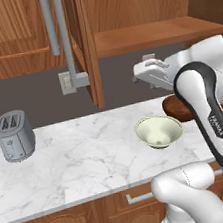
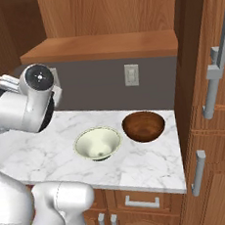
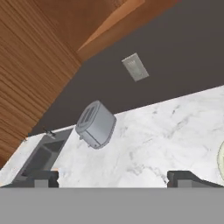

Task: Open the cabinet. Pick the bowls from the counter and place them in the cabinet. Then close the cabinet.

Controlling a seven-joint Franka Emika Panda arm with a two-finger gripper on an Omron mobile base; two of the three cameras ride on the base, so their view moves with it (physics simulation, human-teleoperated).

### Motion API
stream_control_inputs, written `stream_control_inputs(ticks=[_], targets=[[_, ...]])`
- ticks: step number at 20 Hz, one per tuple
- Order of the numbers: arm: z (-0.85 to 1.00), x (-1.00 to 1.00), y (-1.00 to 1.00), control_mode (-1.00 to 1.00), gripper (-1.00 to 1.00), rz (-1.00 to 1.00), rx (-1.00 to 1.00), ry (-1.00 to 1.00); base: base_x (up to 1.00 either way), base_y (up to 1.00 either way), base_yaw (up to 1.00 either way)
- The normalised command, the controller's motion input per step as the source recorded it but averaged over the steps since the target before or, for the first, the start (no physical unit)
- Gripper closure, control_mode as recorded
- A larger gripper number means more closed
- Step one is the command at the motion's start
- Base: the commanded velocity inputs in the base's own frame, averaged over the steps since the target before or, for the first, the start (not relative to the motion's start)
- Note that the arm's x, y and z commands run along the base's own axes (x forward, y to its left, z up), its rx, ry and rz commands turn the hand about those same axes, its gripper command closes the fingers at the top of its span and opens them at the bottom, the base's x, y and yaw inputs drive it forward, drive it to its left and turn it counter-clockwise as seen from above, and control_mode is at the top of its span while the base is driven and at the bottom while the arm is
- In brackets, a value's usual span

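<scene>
- The upper wall cabinet of reddish-brown wood (image 2: 102, 46) stands open, its wooden shelf bare; one door (image 1: 88, 46) swings out edge-on in the left base view, and the other door with its long grey bar handle (image 2: 213, 69) stands at the right edge of the right base view.
- The pale cream round bowl with a greenish outside (image 2: 98, 143) sits upright on the white marble worktop with grey veins (image 2: 35, 152), below the open cabinet.
- The dark glossy brown wood-like bowl (image 2: 143, 126) sits upright just beside the cream bowl, nearer the wall and nearer the worktop's right end; whether the two rims touch I cannot tell.
- The gripper (image 3: 113, 180) hangs above the worktop, well clear of both bowls, with its jaws spread wide and nothing between them; the hand view shows the two dark fingertips (image 3: 181, 178) far apart over bare marble.
- A grey metal two-slot toaster (image 1: 14, 134) stands toward the left end of the worktop, well apart from the bowls.
- A pale wall outlet plate (image 2: 131, 75) sits on the dark grey back wall above the brown bowl.
- Low wooden cabinets with a horizontal grey drawer handle (image 2: 143, 202) run beneath the worktop.
</scene>
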Motion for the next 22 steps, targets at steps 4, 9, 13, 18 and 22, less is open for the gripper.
stream_control_inputs(ticks=[4,9,13,18,22], targets=[[-0.02,-0.17,-0.95,-1.0,-1.0,-0.09,0.0,0.11,0.0,0.0,0.0],[-0.04,-0.17,-0.76,-1.0,-1.0,-0.21,0.0,0.09,0.0,0.0,0.0],[-0.18,-0.32,-0.67,-1.0,-1.0,-0.29,0.0,-0.02,0.0,0.0,0.0],[-0.37,-0.3,-0.54,-1.0,-1.0,-0.41,-0.03,-0.01,0.0,0.0,0.0],[-0.37,-0.17,-0.45,-1.0,-1.0,-0.45,-0.02,0.0,0.0,0.0,0.0]])
